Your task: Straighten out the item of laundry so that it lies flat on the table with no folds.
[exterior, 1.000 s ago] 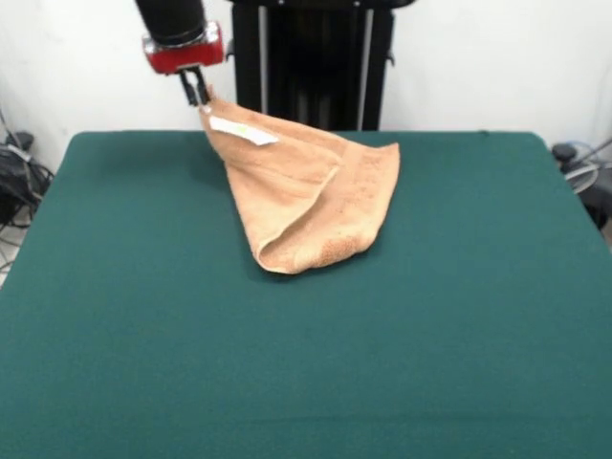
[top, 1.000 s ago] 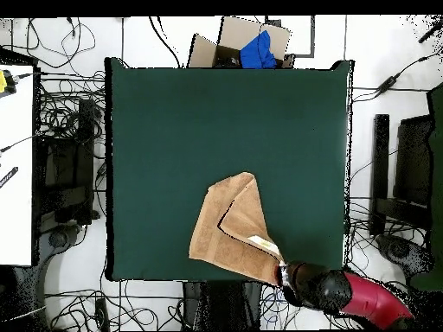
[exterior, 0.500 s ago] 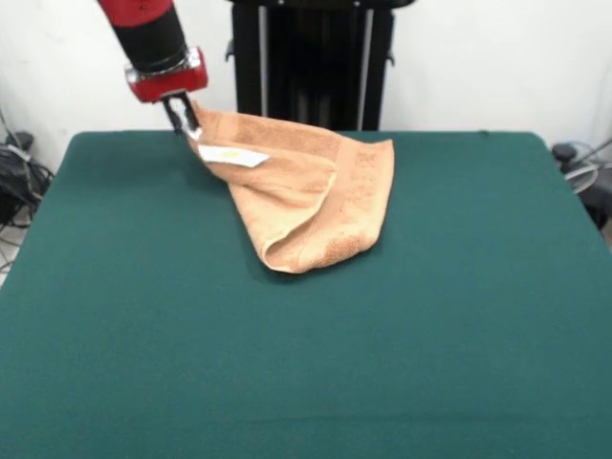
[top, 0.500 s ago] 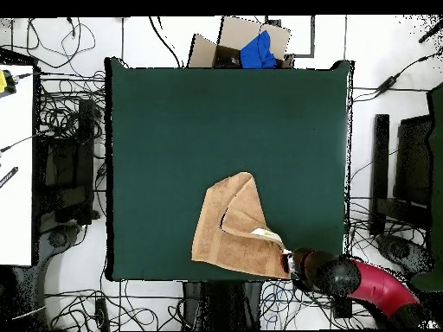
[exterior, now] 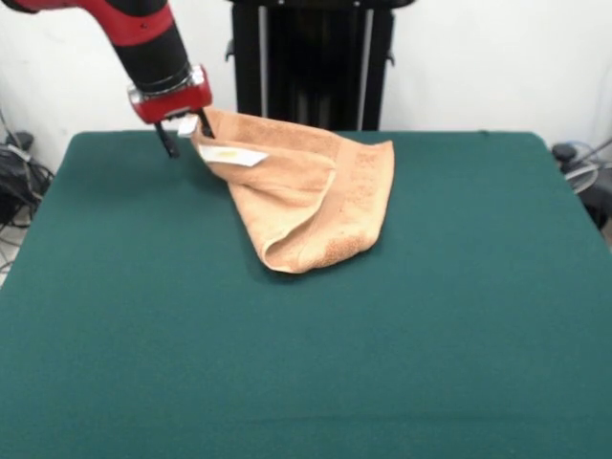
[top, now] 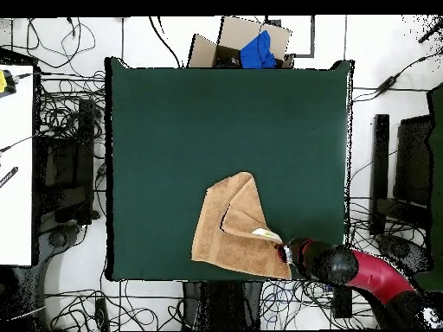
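**One doubled towel, lying at four o'clock from spread fingers**

Resting on the large dark green felt-covered table (exterior: pixel 115 335), up near its twelve-o'clock edge in the front view: the small orange-tan terry hand towel (exterior: pixel 316 191), doubled over itself, its rounded fold pointing toward six o'clock. Hovering at the towel's ten-o'clock corner, just above the small white label (exterior: pixel 232 155): the black two-fingered gripper (exterior: pixel 184 134) on the red and black arm, fingers spread apart and pinching nothing, one finger just beside the cloth corner. Stretching away from those fingers toward four o'clock, with the towel's long axis running the same way. Probably calling next for reaching down to the overlapped flap at five o'clock and drawing it outward, judging by the layers lying one over the other.
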Robot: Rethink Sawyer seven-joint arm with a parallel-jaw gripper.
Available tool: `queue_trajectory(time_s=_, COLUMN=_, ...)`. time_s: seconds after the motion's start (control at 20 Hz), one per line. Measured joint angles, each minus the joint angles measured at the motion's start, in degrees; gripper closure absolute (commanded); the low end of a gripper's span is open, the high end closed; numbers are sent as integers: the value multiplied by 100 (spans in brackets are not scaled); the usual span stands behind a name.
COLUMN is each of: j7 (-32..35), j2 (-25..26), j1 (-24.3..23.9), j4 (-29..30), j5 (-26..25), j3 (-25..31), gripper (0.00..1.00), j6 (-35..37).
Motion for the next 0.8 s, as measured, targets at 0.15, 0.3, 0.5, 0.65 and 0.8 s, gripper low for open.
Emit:
queue_trajectory(time_s=0.15, j7=0, j2=36, j1=-1, j4=-26, j5=-1, j3=81, gripper=0, j6=1)
queue_trajectory(time_s=0.3, j7=0, j2=46, j1=0, j4=-44, j5=-1, j3=163, gripper=0, j6=1)
queue_trajectory(time_s=0.5, j7=0, j2=37, j1=4, j4=-53, j5=-2, j3=190, gripper=0, j6=2)
queue_trajectory(time_s=0.65, j7=0, j2=-16, j1=36, j4=-41, j5=-2, j3=190, gripper=0, j6=2)
queue_trajectory(time_s=0.8, j7=0, j2=-239, j1=171, j4=71, j5=0, j3=190, gripper=0, j6=2)
